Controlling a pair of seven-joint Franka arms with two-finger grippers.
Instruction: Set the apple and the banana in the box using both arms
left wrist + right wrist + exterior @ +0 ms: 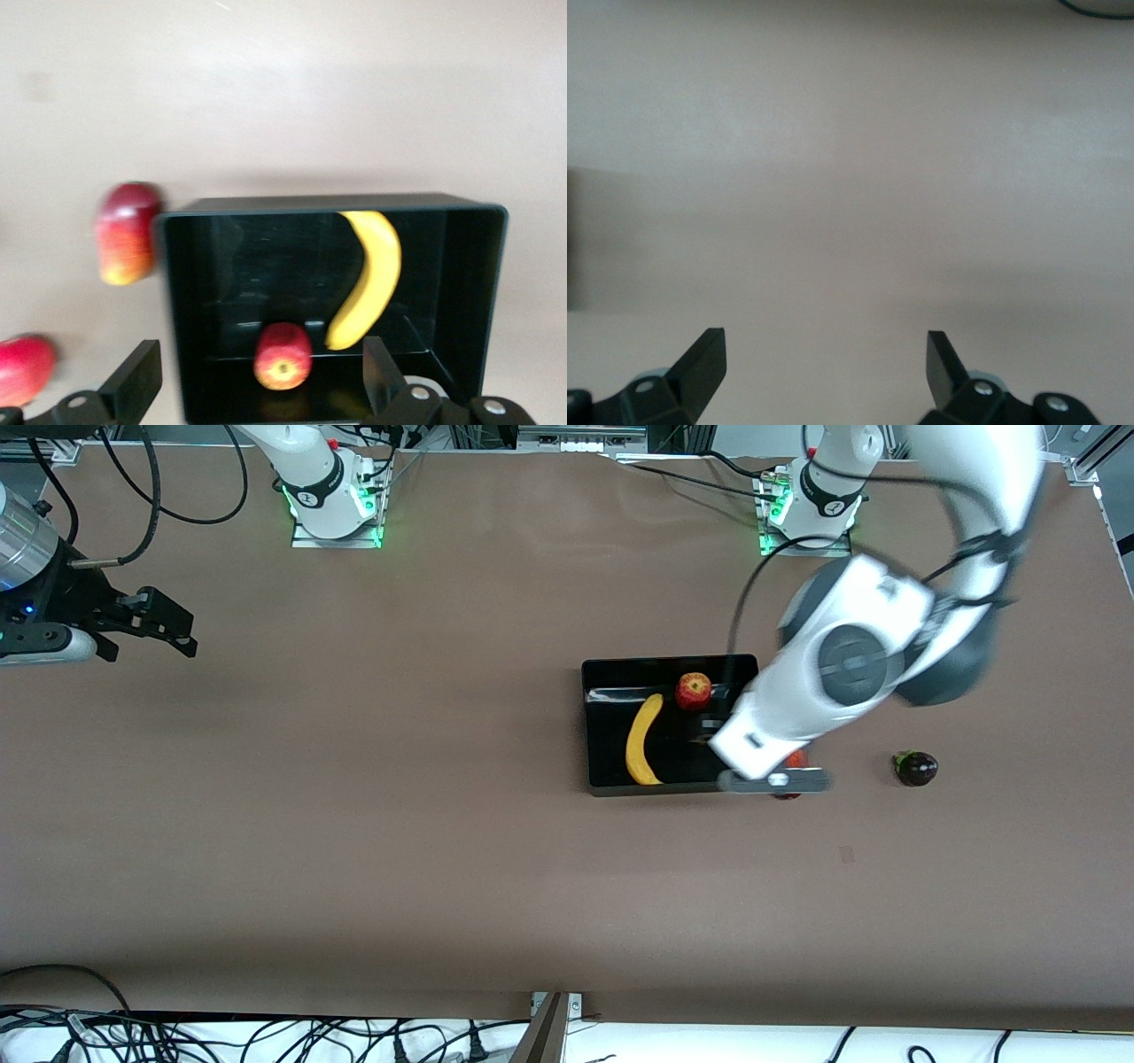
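Yellow banana (643, 741) & apple (693, 691) lie in black box (611, 784), so left gripper (257, 376), wide open, empty, should lift straight up w/o clipping rim; right gripper (824, 367), open, empty, waits over table.

Your left gripper (257, 376) hangs with fingers spread wide over the box (611, 784), at its edge toward the left arm's end; that arm covers this side of the box from the front. Inside, the banana (642, 741) and apple (693, 691) leave bare floor between them. Just outside, a mango (127, 233) sits against the wall, another red fruit (22, 367) near it, and an eggplant (915, 768) well apart. Your right gripper (824, 363), fingers apart, waits over bare table (354, 824).
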